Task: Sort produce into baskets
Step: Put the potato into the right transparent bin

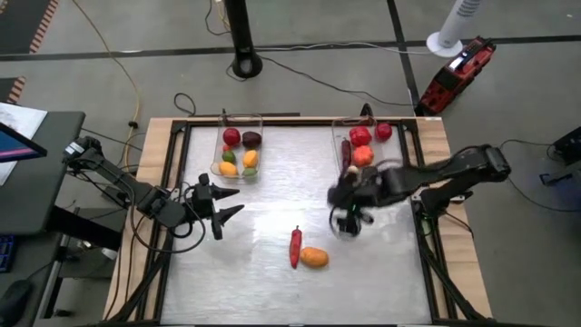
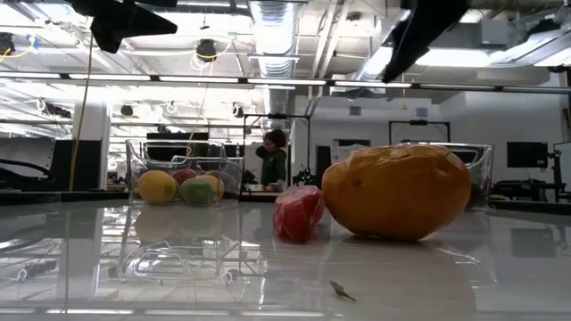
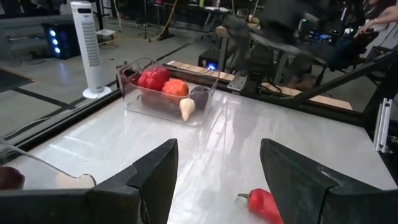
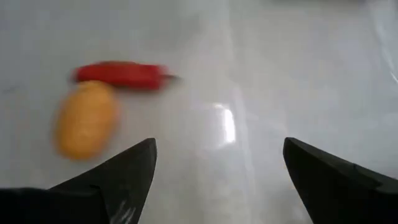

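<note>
A red chili (image 1: 295, 246) and an orange potato-like piece (image 1: 314, 258) lie on the table's near middle; both also show in the right wrist view, the chili (image 4: 121, 74) and the orange piece (image 4: 86, 127). The left clear bin (image 1: 240, 153) holds several pieces. The right clear bin (image 1: 361, 145) holds red, orange and dark pieces. My right gripper (image 1: 348, 221) is open and empty above the table, right of the two loose pieces. My left gripper (image 1: 227, 203) is open and empty at the table's left, below the left bin.
A red-and-black device (image 1: 457, 76) and a white tower fan (image 1: 452, 25) stand on the floor beyond the far right corner. A black pole base (image 1: 245, 64) stands behind the table. Bare tabletop lies near the front edge. A person (image 2: 272, 160) shows far behind in the low view.
</note>
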